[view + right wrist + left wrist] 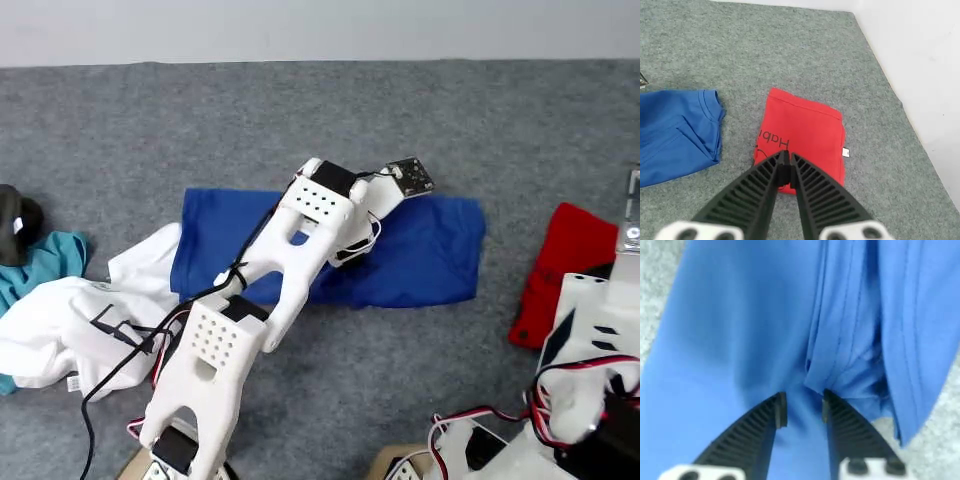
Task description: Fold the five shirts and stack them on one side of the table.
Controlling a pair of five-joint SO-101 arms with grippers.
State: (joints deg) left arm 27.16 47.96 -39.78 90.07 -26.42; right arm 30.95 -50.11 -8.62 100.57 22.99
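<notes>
- High view: your left arm [300,240] reaches out over the blue shirt [430,250], which lies as a long flat band mid-counter [400,110].
- The red shirt [565,265] sits folded at the right edge. The white shirt [60,320] and teal shirt [55,255] are heaped unfolded at the left, white on top of teal.
- My read: red is done, blue is the fold in hand, white and teal are untouched.
- Left wrist view: the left claw [802,407] is part open, low over the blue cloth. A bunched crease [840,355] runs just ahead of the tips.
- Can't tell if the tips touch the fabric.
- Next move, as I judge it: close on one end or edge, not the crease, and carry it across to halve the band. Grab a single layer's worth or the fold will drag apart.
- Right wrist view: the right claw [786,162] is clenched and empty, hanging above the near edge of the red shirt. The blue shirt's collar end [710,107] lies just beside the red, not touching.
- Writing: black lettering [771,142] on the red shirt, partly behind the claw, not legible as a whole.
- There's a small white tag [845,152] at its side seam, too small to read.
</notes>
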